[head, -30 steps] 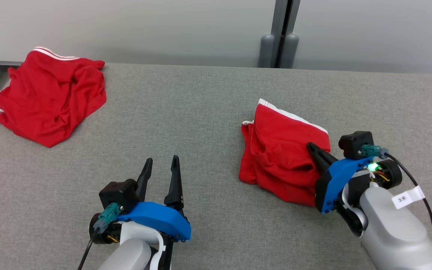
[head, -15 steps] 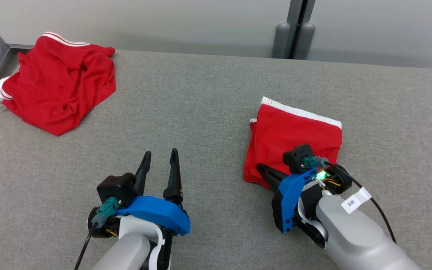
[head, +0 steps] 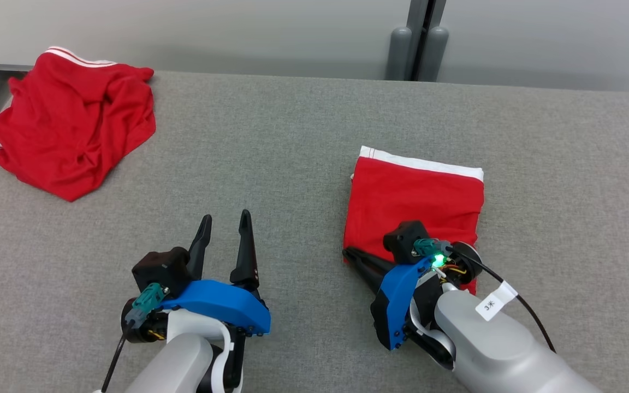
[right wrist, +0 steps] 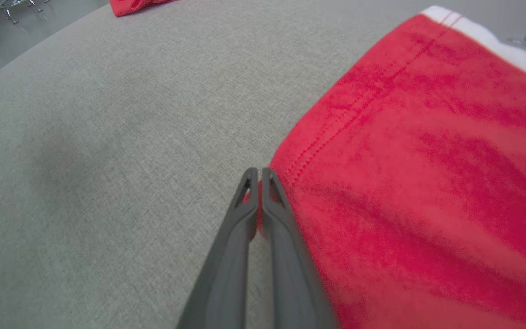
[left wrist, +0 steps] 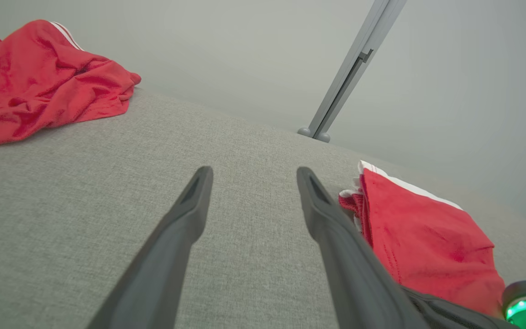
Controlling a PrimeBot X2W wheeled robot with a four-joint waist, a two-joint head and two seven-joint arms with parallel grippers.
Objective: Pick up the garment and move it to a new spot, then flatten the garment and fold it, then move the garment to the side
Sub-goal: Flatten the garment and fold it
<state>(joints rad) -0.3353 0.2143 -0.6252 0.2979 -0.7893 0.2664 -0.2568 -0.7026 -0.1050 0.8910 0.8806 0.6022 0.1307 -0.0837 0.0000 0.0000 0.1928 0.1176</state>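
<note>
The garment (head: 413, 191) is red with a white waistband and lies folded into a flat rectangle right of the table's middle; it also shows as the garment (left wrist: 427, 242) in the left wrist view. My right gripper (head: 347, 254) is at its near left corner, low on the table. In the right wrist view the right gripper (right wrist: 257, 173) is shut, with a sliver of the garment (right wrist: 427, 183) pinched between the fingers. My left gripper (head: 224, 215) hovers open and holding nothing to the left of the garment; the left gripper (left wrist: 251, 171) points over bare table.
A second red garment (head: 69, 131) lies crumpled at the far left corner of the grey fabric table (head: 292, 153), near a metal frame. A grey post (head: 415, 46) stands behind the table's far edge. Bare table lies between the two garments.
My right gripper has swung left and nearer with the garment's edge, laying the bunched cloth over into a flat rectangle. The head camera shifted slightly. The left gripper stayed open in place.
</note>
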